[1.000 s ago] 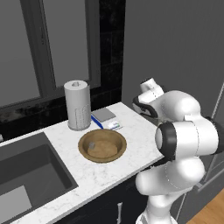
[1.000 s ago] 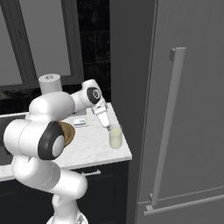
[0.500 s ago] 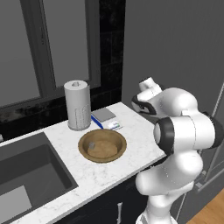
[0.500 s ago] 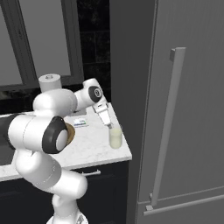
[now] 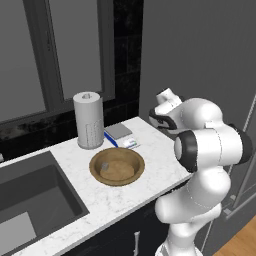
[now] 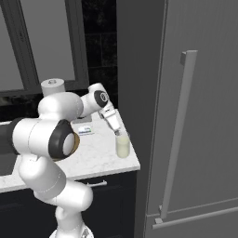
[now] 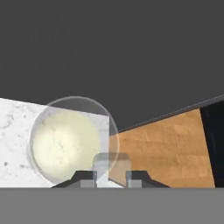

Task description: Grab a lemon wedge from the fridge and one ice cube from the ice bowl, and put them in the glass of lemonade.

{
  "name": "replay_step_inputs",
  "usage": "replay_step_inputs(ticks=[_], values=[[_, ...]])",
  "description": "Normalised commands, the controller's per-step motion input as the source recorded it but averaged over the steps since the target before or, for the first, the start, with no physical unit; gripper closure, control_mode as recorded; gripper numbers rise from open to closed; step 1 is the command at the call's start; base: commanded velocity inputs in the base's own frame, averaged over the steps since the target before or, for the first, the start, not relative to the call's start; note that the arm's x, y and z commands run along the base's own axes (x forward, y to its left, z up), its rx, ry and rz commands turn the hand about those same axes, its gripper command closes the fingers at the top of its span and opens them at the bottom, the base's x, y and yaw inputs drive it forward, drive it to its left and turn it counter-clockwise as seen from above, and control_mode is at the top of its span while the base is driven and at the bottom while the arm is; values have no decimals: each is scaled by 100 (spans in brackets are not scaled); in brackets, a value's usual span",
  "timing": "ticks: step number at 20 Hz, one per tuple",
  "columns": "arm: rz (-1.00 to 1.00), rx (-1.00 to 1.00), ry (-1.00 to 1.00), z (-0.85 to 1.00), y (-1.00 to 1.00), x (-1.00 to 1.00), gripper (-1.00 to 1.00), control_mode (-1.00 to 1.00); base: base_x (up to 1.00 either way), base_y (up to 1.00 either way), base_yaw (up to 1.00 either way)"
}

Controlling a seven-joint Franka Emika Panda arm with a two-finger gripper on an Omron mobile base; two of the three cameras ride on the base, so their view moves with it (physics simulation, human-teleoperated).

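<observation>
The ice cube (image 7: 111, 164), pale and translucent, sits clamped between the two dark fingertips (image 7: 86, 177) of the pincer (image 7: 111, 178) in the hand view. It hangs over the rim of the glass of lemonade (image 7: 70, 139), at about 4 o'clock on the glass's round mouth, with the creamy-yellow liquid showing below.

In the right base view the pincer (image 6: 117, 131) points down at the top of the glass of lemonade (image 6: 122, 146), which stands on the white marble tabletop (image 6: 100, 153) near its right-hand corner, just beside the fridge (image 6: 186, 111). The fridge door is shut, its long vertical bar handle (image 6: 179, 135) at 3 o'clock from the glass.

In the left base view the ice bowl (image 5: 117, 166), round and brown, lies in the middle of the tabletop (image 5: 115, 195). One more small pale cube (image 5: 105, 165) rests inside it. At 11 o'clock from the bowl stands a paper towel roll (image 5: 89, 120), upright. At 1 o'clock from the bowl lies a flat grey-topped item (image 5: 119, 134). A dark sink basin (image 5: 30, 200) is set into the tabletop at 9 o'clock from the bowl.
</observation>
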Motion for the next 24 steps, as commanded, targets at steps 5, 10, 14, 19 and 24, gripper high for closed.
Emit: replay_step_inputs(ticks=[5,10,14,19,24], values=[[11,0,5,-4,-9,0,100,-100,0,0,0],[6,0,0,-15,-11,9,100,-100,0,0,0],[4,0,0,-28,0,11,100,-100,0,0,0],[1,0,0,-15,0,6,100,-100,0,0,0],[0,0,0,-2,0,6,100,-100,0,0,0]])
